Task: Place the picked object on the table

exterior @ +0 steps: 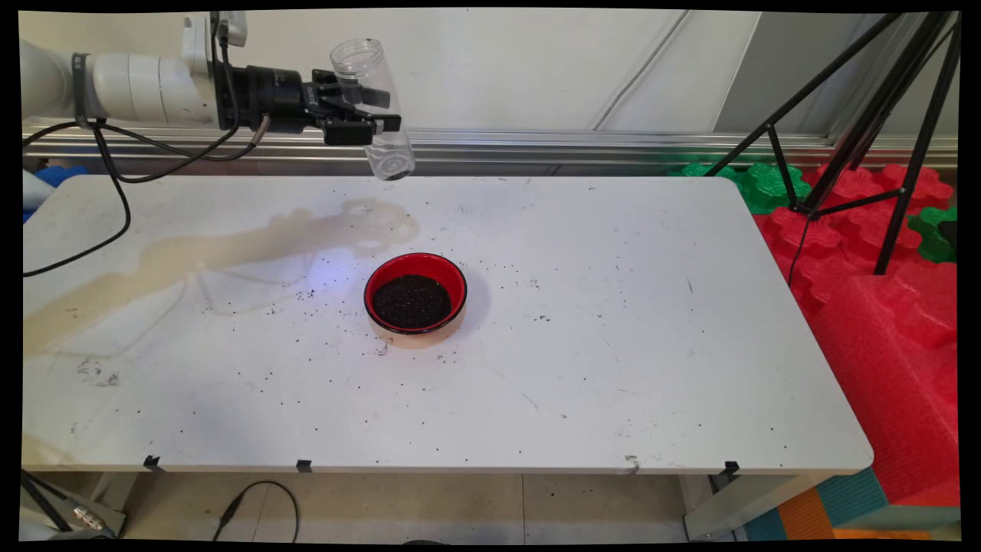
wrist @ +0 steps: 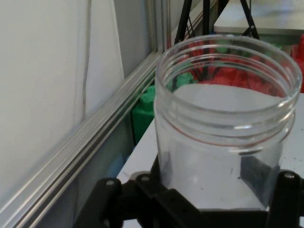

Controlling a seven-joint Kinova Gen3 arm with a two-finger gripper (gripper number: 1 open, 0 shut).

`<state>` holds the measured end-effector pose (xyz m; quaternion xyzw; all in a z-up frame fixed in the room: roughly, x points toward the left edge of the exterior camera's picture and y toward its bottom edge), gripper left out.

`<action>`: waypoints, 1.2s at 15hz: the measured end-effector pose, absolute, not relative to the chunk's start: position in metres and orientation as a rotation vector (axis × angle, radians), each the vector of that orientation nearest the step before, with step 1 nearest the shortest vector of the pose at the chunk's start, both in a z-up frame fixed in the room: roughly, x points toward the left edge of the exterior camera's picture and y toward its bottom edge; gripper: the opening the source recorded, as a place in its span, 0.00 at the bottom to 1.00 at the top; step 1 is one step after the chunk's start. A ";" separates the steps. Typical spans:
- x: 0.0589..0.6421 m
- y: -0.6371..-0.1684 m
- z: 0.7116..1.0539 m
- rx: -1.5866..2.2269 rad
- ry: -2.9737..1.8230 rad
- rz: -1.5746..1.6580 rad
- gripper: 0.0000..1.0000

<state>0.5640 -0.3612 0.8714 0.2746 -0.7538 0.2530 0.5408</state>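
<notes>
White bench [exterior: 613, 345], red bowl [exterior: 415, 295] of dark grains; above (well clear), gripper [exterior: 360, 115] clamped around nearly empty clear jar [exterior: 373, 107], upright.

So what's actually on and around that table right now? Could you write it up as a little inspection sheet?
Surface: white table, shadowed by the arm at the left, speckled with dark crumbs.
Job's things: clear jar, lidless and empty but for a few dark grains, held high above the table's far edge; red bowl of dark grains at mid-table.
Clutter: nothing seen beyond the crumbs.
Grippers: gripper shut on the jar's side.
Cables: black cables hang from the arm; another lies on the floor.
Surroundings: tripod, red and green foam blocks, wall rail.
</notes>
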 end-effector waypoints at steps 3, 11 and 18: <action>0.570 -0.362 0.865 0.688 -1.785 0.582 0.00; 0.589 -0.363 0.838 0.782 -1.788 0.525 0.00; 0.610 -0.364 0.810 0.841 -1.826 0.509 0.00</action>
